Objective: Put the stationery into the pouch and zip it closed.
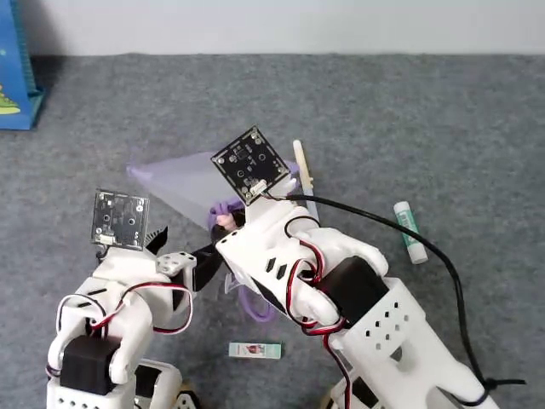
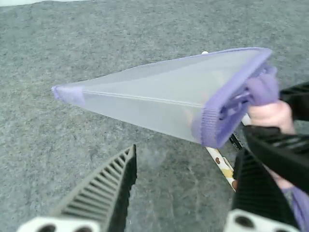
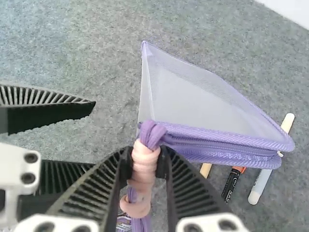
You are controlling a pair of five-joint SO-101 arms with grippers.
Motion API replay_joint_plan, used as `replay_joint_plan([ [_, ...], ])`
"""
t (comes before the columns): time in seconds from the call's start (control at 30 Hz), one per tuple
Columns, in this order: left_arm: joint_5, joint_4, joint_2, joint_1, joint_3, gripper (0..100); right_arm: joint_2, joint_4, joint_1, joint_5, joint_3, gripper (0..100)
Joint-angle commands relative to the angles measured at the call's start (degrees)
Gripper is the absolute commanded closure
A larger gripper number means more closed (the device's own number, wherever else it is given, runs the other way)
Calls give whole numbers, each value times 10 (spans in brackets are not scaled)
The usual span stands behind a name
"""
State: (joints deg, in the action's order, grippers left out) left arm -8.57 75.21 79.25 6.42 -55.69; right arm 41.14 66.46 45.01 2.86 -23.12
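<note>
Two arms at a grey mat (image 1: 443,111). Far left, at the mat's edge: a blue box (image 1: 13,81).

Left gripper (image 2: 188,152): fingers spread wide, nothing between them, well above the mat just beside the pouch.

Pouch (image 2: 159,96): pale mesh with purple trim, tapering to a corner pointing left. Cannot tell whether that corner touches the mat.

Right gripper (image 3: 144,154): clamped tight on a pink tab (image 3: 137,186) at the pouch's purple end loop.

Front, between the arm bases: a small green-and-white packet (image 1: 255,349) flat on the mat.

Partly under the pouch's right end: a wooden stick (image 3: 287,121), a black marker (image 3: 231,182), a white pen (image 3: 260,186).

Well right, alone: a glue stick (image 1: 410,230).
</note>
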Motion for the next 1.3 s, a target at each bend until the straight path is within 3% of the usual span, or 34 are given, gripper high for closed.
replay_joint_plan([
  [0.0,-6,-15,4,3,28,691,20,0,-3,4,20,991],
  [0.2,-6,-85,4,-49,-36,691,21,15,-3,2,21,991],
  [0.47,-6,-81,4,-50,-39,697,20,25,-1,1,21,991],
  [0.67,-2,-81,4,-55,-42,778,23,55,34,1,21,991],
  [1.03,-2,-113,4,-54,-70,939,24,58,33,1,21,991],
  [1.1,-2,-134,4,-55,-81,991,24,58,8,1,21,991],
  [1.27,-4,-142,5,-86,-82,987,24,81,-90,-10,21,991],
])
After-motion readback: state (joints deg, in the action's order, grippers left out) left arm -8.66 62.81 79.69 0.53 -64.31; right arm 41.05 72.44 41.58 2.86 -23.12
